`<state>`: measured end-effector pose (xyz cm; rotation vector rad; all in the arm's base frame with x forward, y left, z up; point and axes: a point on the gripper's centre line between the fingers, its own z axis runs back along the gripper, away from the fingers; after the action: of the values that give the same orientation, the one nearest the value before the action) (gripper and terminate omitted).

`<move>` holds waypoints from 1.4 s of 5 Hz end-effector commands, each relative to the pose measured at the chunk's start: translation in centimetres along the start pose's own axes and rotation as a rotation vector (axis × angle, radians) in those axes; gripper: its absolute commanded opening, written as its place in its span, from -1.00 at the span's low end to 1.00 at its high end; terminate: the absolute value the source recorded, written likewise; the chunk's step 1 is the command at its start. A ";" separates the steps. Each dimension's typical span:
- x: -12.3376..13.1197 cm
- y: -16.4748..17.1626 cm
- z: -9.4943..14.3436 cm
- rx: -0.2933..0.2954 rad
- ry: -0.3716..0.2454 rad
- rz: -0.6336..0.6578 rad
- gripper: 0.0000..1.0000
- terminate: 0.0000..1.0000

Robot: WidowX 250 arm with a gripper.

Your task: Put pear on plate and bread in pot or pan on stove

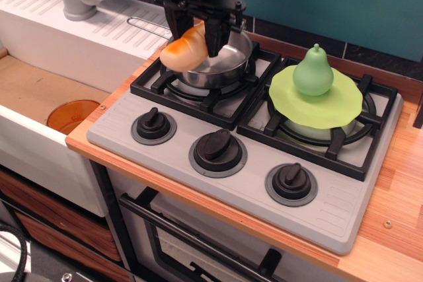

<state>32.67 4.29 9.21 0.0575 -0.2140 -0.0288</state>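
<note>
Gripping the glossy tan toy bread (186,49) between closed fingers, the black robot gripper (198,31) hangs above the round shiny steel saucepan (221,64) on the grey toy stove's (244,156) left burner; the small light-green plastic pear (312,72) stands upright on the flat lime-green plate (317,100) over the right burner.

Pear (312,72): you see a glossy light-green toy, upright, stem up, standing on the plate.
Plate (330,109): your lime-green disc lies flat on the right burner's grate.
Bread (183,49): you have a tan toy with an orange-brown end, tilted, held above the pan's left rim.
Pan (223,64): shiny steel, on the left burner, wire handle pointing back-left.
Stove (218,183): grey top, black grates, three black knobs facing you.
</note>
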 end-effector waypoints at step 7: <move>0.8 -7.0 6.5 0.040 -0.018 0.046 1.00 -1.00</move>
<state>31.04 -2.39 13.86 0.0951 -0.1870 0.0125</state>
